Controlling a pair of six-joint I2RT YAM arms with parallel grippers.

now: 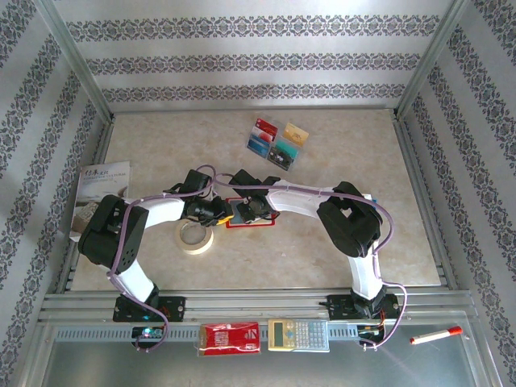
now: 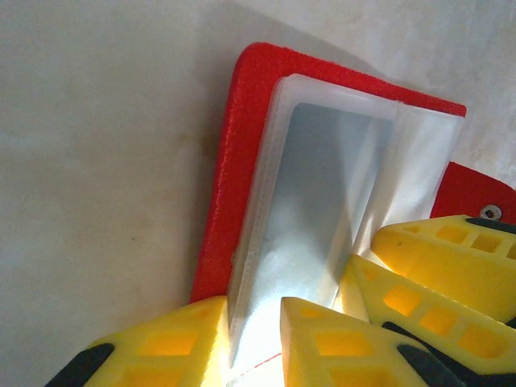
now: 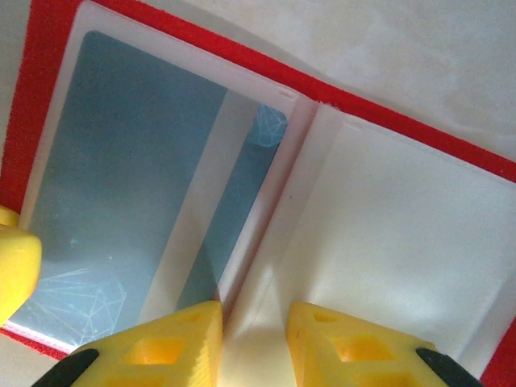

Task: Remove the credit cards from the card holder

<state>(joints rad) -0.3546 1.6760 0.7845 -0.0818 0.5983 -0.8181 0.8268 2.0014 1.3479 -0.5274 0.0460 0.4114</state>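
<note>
Four credit cards lie out at the top view's upper centre. The card holder sits mid-frame, with one grey-blue card left in its pocket to pull. My left gripper is closing on the holder's clear pocket leaf. My right gripper straddles the middle fold, and I cannot tell if it grips.

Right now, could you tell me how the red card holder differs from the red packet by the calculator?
The card holder lies open on the table, its clear pockets showing, while the red packet shows a red face with white print. The card holder has the left claw and right claw at its pockets; the red packet sits untouched on the near rail beside the calculator. Both are red and roughly rectangular.
</note>
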